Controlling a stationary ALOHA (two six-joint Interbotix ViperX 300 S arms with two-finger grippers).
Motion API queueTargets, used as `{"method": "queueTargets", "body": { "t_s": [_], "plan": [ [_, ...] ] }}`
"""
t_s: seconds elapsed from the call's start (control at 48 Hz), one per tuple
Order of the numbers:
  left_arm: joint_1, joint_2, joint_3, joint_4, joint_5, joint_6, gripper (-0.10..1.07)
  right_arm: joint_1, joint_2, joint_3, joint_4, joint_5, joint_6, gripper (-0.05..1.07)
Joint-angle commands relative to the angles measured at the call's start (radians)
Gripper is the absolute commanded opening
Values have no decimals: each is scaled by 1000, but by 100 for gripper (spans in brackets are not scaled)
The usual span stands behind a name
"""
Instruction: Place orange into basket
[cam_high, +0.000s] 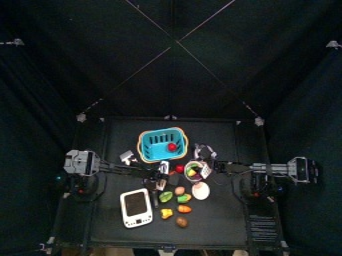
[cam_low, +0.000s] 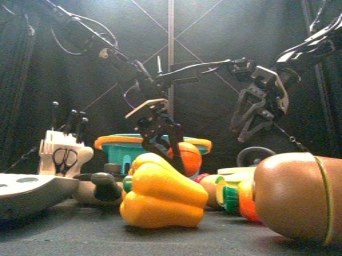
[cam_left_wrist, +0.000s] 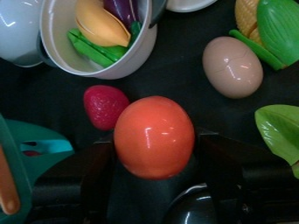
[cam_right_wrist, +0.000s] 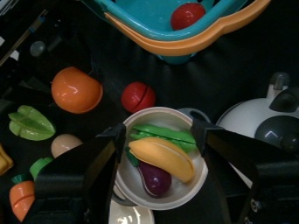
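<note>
The orange (cam_left_wrist: 153, 136) is a glossy toy fruit clamped between the jaws of my left gripper (cam_left_wrist: 152, 171), low over the table between the basket and the white bowl. It also shows in the front view (cam_low: 189, 158) and the right wrist view (cam_right_wrist: 76, 89). The light-blue slatted basket (cam_high: 160, 145) stands at the back of the table, just beyond the left gripper (cam_high: 170, 171), with a red toy inside it (cam_right_wrist: 187, 16). My right gripper (cam_right_wrist: 158, 144) is open and empty, hanging over the white bowl (cam_right_wrist: 198, 171).
The white bowl (cam_left_wrist: 65, 52) holds a banana and other toy food. A red fruit (cam_left_wrist: 105, 105), a tan egg-like toy (cam_left_wrist: 232, 66), a corn cob in a green husk and a green leafy toy lie nearby. A yellow pepper (cam_low: 163, 195) and a white toy device (cam_high: 135, 207) lie near the front.
</note>
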Motion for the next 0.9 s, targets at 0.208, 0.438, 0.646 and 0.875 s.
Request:
{"method": "queueTargets", "body": {
  "t_s": [0.208, 0.438, 0.646, 0.875],
  "plan": [
    [-2, -71, -20, 0, -29, -3, 84, 3, -14, -11, 2, -5, -2, 93],
    [8, -149, -20, -25, -29, -6, 84, 12, -14, -9, 2, -5, -2, 93],
    [55, -232, -3, -75, -34, -8, 84, 12, -15, -11, -3, -5, -2, 93],
    [206, -290, 57, -181, -207, -6, 84, 8, -17, -12, 0, -3, -2, 93]
  ]
}}
